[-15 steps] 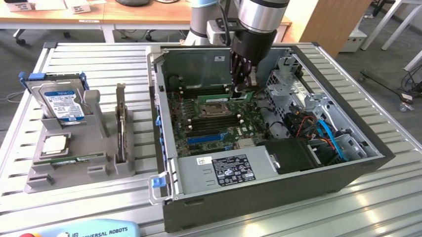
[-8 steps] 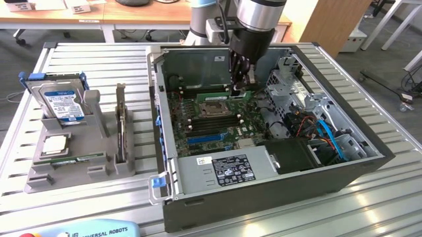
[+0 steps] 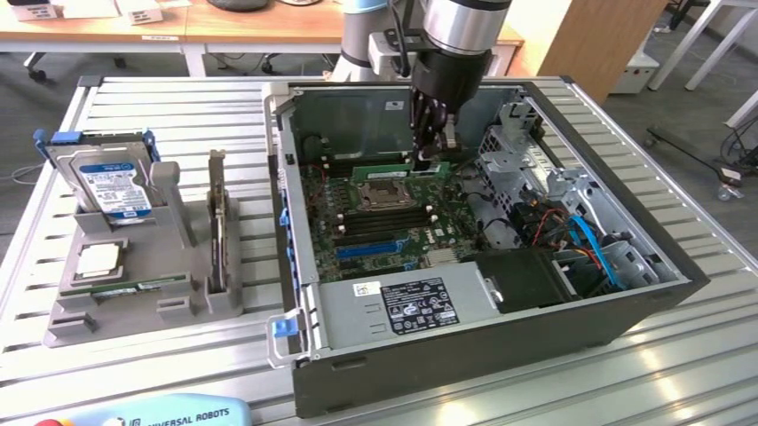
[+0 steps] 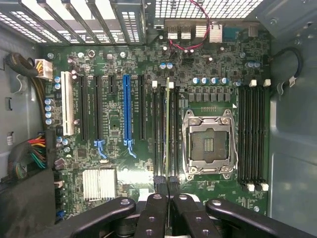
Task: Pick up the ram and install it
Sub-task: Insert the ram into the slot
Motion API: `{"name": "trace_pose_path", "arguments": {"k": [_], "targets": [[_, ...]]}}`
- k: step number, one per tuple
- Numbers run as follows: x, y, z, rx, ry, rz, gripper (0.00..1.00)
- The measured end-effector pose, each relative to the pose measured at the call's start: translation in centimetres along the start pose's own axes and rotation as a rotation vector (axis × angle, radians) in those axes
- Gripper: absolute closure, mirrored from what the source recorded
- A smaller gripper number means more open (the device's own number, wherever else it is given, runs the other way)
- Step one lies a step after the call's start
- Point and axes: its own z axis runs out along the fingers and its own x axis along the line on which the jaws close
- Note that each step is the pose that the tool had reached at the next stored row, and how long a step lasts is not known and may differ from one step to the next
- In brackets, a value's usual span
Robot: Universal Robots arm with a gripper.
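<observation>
One thin, flat green ram (image 4: 167, 124) is held edge-on by the narrowly closed black gripper (image 4: 167, 187), just beside the square, metal-framed CPU socket (image 4: 208, 144).

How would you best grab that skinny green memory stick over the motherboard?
Pinch the thin green memory stick across its two flat faces near the upper long edge, coming from straight above: it stands on edge over the black memory slots. The black gripper holds it so.

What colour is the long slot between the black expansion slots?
The slot is blue; the wrist view shows it best.
</observation>
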Motion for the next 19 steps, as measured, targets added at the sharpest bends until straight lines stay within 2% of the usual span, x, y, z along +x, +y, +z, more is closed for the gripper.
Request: {"name": "trace_pose_path", "arguments": {"k": [3,13,19], "targets": [[0.0,0.0,0.09,0.0007,-0.0002,0.0,0.89],[0.0,0.01,1.05,0.0091,-0.0004,0.0,0.89],[0.0,0.03,1.6,0.0108,-0.0004,0.0,0.89]]}}
